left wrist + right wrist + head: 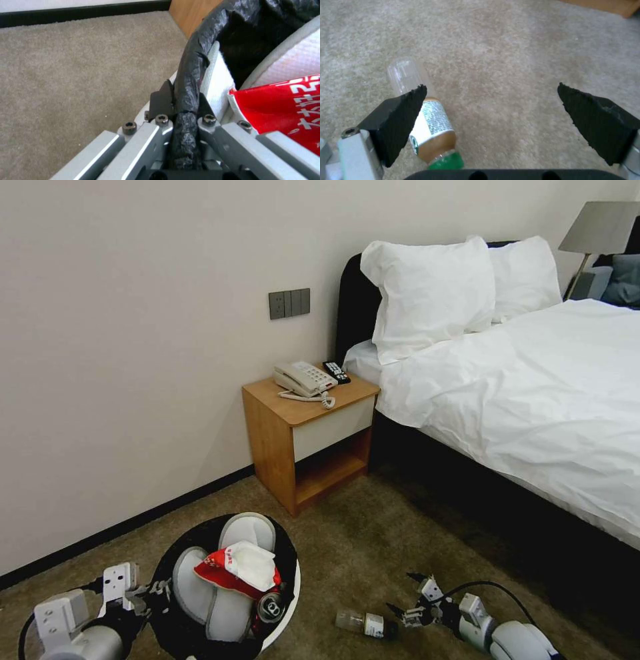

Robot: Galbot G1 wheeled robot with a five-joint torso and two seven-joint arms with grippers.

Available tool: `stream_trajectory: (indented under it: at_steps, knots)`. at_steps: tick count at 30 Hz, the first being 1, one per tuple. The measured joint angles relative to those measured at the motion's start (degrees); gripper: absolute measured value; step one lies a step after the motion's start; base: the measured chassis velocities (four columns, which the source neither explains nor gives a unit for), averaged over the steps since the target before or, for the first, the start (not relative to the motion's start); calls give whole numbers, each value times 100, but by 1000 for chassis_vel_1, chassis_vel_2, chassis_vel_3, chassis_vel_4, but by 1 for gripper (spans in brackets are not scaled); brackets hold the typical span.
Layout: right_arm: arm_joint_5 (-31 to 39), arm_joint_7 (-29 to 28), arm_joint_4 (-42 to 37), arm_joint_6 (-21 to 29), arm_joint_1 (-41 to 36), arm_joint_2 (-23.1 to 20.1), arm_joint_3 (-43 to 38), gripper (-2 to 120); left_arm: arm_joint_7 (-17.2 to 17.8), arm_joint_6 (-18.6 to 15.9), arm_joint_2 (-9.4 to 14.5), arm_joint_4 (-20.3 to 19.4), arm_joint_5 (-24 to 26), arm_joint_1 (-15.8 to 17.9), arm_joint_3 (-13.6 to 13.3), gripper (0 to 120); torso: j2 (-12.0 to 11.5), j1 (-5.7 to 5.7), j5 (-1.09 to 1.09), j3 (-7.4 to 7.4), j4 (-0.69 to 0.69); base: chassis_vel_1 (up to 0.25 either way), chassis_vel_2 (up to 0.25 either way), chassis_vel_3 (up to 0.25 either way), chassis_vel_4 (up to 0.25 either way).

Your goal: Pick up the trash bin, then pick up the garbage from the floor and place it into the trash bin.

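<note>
The trash bin [200, 527], white with a black bag over its rim [193, 75], sits low at the left of the head view. My left gripper [148, 592] is shut on that rim [186, 110]. Inside the bin are two white slippers [248, 528], a red packet [217, 573], a white tissue [253, 563] and a crushed can [270, 605]. A clear green-capped bottle [363, 623] lies on the carpet. My right gripper [400, 592] hangs open just beside it. In the right wrist view the bottle [430, 120] lies partly behind one finger pad [400, 117], off to one side of the gap.
A wooden nightstand [313, 440] with a telephone [303, 380] and a remote [337, 372] stands against the wall. The bed [533, 400] takes up the right side, its dark base close behind my right arm. Brown carpet [360, 553] lies between the bin and the bed.
</note>
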State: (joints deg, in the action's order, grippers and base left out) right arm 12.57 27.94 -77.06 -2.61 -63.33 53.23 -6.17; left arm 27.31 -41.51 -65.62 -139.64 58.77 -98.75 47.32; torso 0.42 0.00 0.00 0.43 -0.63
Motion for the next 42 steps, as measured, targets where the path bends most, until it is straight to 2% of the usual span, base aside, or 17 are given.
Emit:
stream_trajectory:
  at_steps: [19, 42]
  knots:
    - [-76, 667, 767, 20, 652, 317, 915, 100, -10, 0, -34, -2, -55, -10, -54, 2, 0, 0, 0, 0, 0, 0, 0, 0, 0]
    - [-159, 728, 1281, 78, 839, 537, 1140, 98, -21, 0, -1, -2, -43, 26, -42, 2, 0, 0, 0, 0, 1, 0, 0, 0, 0]
